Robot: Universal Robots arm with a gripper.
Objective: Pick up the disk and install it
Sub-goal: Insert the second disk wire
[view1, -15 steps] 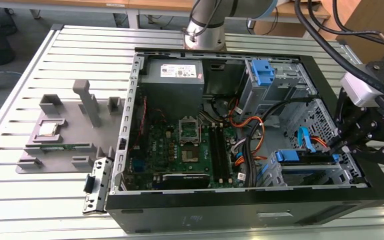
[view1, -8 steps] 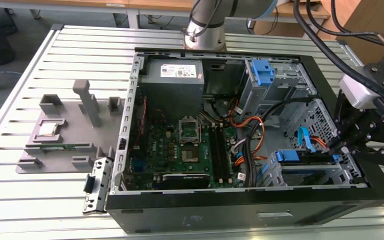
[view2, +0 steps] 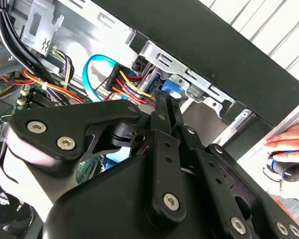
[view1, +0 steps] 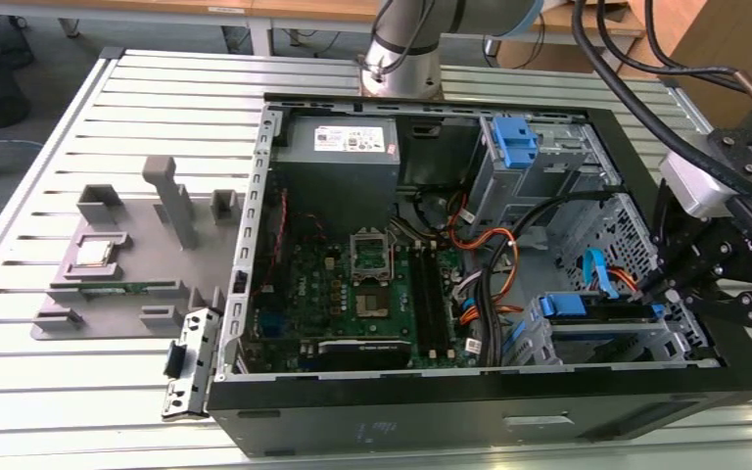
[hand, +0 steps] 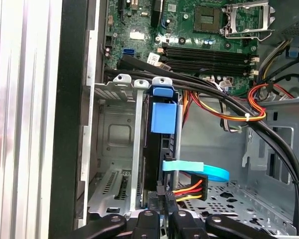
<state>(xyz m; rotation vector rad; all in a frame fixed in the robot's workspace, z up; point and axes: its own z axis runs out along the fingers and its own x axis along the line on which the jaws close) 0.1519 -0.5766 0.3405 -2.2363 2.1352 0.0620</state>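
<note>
The disk stands on edge in the drive cage at the case's corner, on the exterior view's right. In the first wrist view the disk shows its dark edge and blue carrier tab between the cage's metal rails. My gripper is shut, its two black fingers close together right at the disk's end; I cannot tell if they touch it. In the second wrist view the gripper points at the blue carrier tab. In the exterior view the gripper hangs over the case's wall.
A light-blue ribbon cable and a red-yellow power lead sit beside the disk. Black cables cross the case. The grey power-supply box and a blue bracket lie at the back. A person's hand rests outside the case.
</note>
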